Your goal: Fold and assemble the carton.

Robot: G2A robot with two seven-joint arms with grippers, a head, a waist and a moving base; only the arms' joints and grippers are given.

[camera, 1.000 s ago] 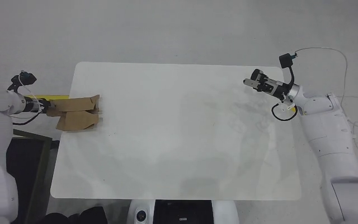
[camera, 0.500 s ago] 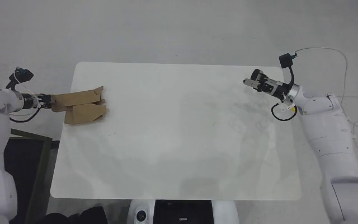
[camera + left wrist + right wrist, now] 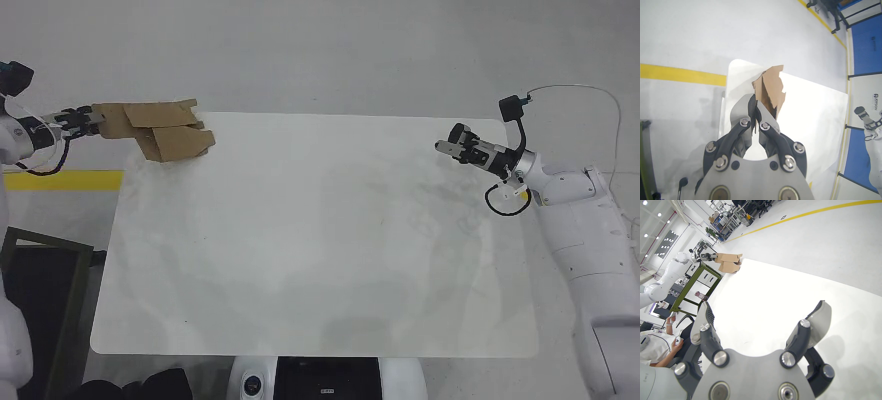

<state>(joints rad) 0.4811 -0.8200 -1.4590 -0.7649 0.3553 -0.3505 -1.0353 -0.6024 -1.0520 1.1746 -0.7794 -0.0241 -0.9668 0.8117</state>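
Left gripper (image 3: 755, 103) pinching carton (image 3: 170, 142), creased brown cardboard

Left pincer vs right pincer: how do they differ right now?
Left pincer is shut on the carton; right pincer is open and empty. Left pincer sits beyond the far left corner of the table; right pincer hangs over its far right part. Both share the same grey-and-black build.

A white rectangular table (image 3: 320, 250) with rounded corners and a smooth, faintly smudged top stands on a pale grey floor (image 3: 300, 50). A brown cardboard carton (image 3: 165, 130) overlaps its far left corner; whether it touches the top cannot be told.
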